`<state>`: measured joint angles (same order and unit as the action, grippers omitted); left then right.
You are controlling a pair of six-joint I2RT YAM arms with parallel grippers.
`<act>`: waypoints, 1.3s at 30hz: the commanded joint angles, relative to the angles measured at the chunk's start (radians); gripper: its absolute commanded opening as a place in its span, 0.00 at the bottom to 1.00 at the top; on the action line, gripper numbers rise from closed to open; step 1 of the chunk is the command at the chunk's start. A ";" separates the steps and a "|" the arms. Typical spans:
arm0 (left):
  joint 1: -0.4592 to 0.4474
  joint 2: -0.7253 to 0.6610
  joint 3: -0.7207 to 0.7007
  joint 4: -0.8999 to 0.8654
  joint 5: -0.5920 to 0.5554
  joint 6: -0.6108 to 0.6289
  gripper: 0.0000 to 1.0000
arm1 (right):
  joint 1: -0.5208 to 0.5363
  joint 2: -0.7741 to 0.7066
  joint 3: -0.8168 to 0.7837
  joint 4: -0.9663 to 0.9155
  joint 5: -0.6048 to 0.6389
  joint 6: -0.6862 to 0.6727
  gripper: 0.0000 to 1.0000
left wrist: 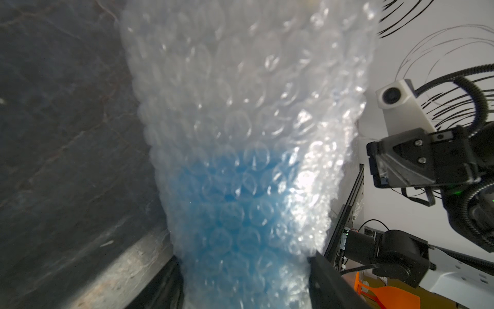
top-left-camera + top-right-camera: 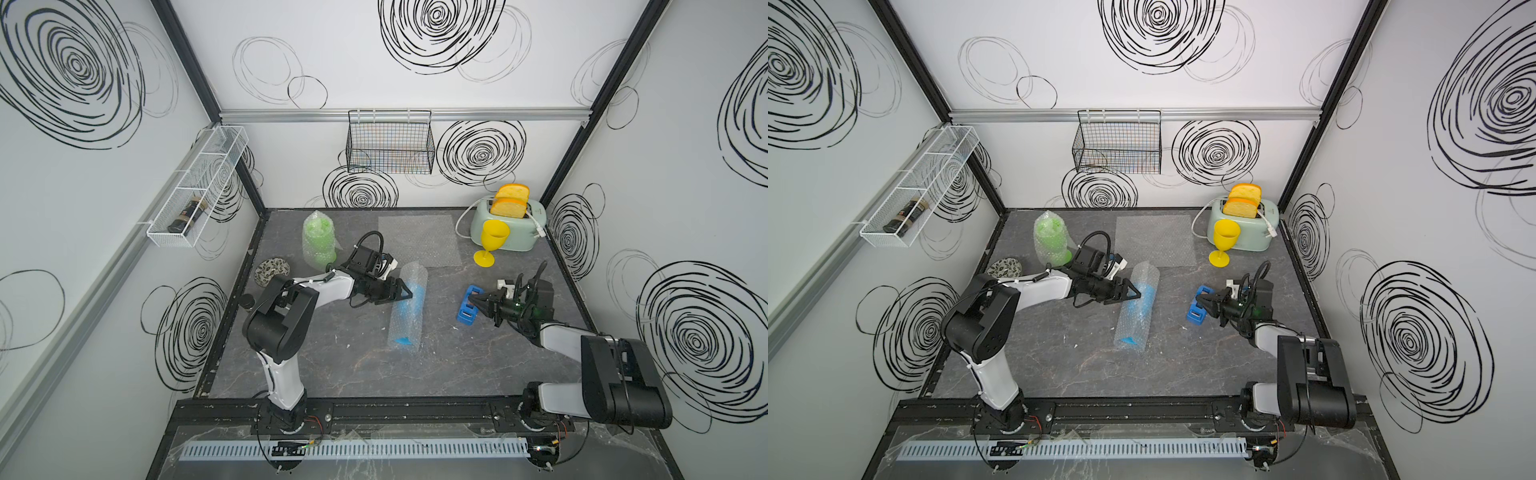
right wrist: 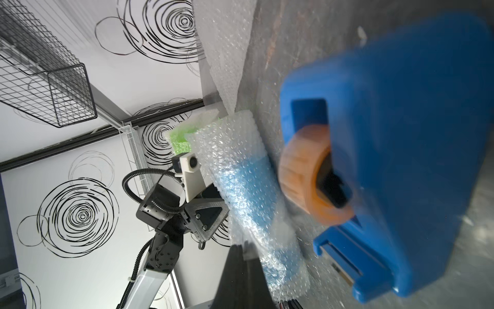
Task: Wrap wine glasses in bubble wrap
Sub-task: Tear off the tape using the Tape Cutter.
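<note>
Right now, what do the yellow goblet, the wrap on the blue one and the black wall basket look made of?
Yellow goblet: opaque, evenly coloured, soft sheen, probably plastic. Wrap: clear plastic film, glossy round bubbles, blue showing through. Black basket: thin crossed wires, likely coated metal.

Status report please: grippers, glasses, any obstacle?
Left gripper clamped on wrapped blue wine glass. Right gripper shut at tape dispenser. Green wine glass wrapped, yellow wine glass bare. No obstruction.
</note>
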<state>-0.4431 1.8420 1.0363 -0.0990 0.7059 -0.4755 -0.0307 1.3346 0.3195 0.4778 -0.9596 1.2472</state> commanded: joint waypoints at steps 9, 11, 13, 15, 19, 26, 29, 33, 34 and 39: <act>-0.011 0.041 -0.033 -0.087 -0.090 0.020 0.70 | 0.065 -0.061 -0.145 -0.024 0.080 -0.066 0.00; -0.014 0.055 -0.032 -0.088 -0.089 0.019 0.70 | 0.071 -0.059 -0.149 -0.032 0.095 -0.076 0.00; -0.011 0.048 -0.027 -0.094 -0.089 0.023 0.70 | 0.077 -0.044 -0.150 -0.026 0.096 -0.075 0.00; -0.008 0.039 -0.028 -0.091 -0.091 0.022 0.70 | 0.090 -0.032 -0.144 -0.027 0.102 -0.083 0.00; -0.011 0.058 -0.030 -0.091 -0.089 0.022 0.70 | 0.112 -0.013 -0.145 -0.040 0.130 -0.099 0.00; -0.011 0.061 -0.030 -0.088 -0.089 0.021 0.70 | 0.157 -0.082 -0.149 -0.148 0.248 -0.148 0.00; -0.008 0.044 -0.025 -0.091 -0.091 0.023 0.70 | 0.165 -0.073 -0.150 -0.185 0.284 -0.169 0.00; -0.015 0.065 -0.026 -0.091 -0.089 0.023 0.70 | 0.192 -0.086 -0.169 -0.231 0.375 -0.189 0.00; -0.016 0.062 -0.023 -0.093 -0.091 0.025 0.70 | 0.197 -0.084 -0.168 -0.239 0.387 -0.189 0.00; -0.014 0.061 -0.026 -0.091 -0.094 0.026 0.70 | 0.223 -0.104 -0.128 -0.332 0.461 -0.227 0.00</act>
<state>-0.4435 1.8450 1.0378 -0.0986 0.7074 -0.4747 0.1703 1.2125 0.2001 0.3504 -0.6338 1.0557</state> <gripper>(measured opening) 0.704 0.038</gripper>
